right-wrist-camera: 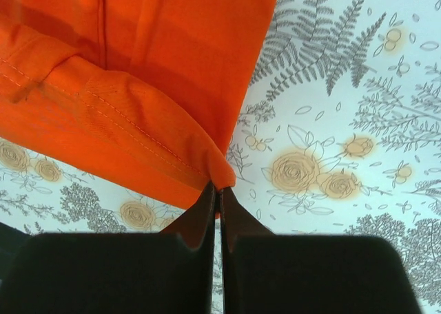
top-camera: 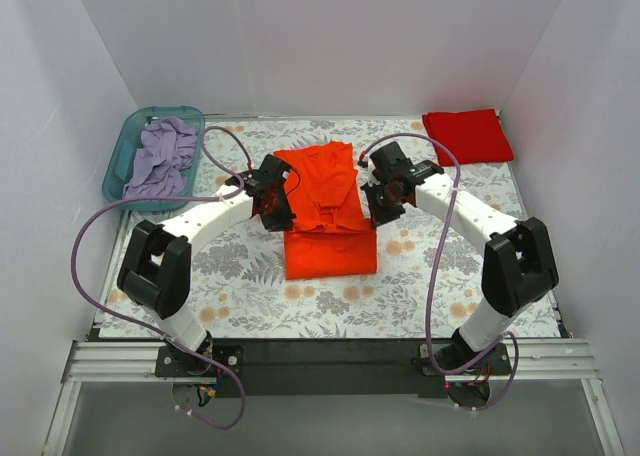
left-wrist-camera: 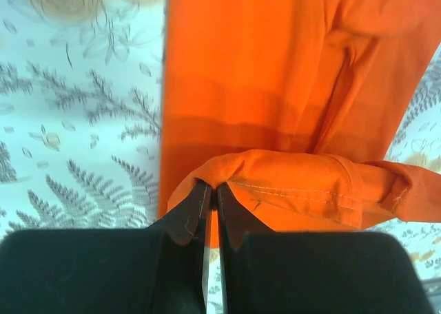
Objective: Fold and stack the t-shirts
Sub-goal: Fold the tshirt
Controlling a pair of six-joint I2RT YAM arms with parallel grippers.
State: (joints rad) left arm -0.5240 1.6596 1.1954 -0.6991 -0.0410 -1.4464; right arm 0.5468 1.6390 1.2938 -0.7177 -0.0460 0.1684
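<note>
Left gripper (left-wrist-camera: 208, 189) and right gripper (right-wrist-camera: 218, 192), each pinched shut on a hemmed corner of the orange t-shirt (top-camera: 322, 181) lying between them, should travel level and in step so the fold lands square; the red t-shirt (top-camera: 467, 136) lies folded beyond the right gripper.
</note>
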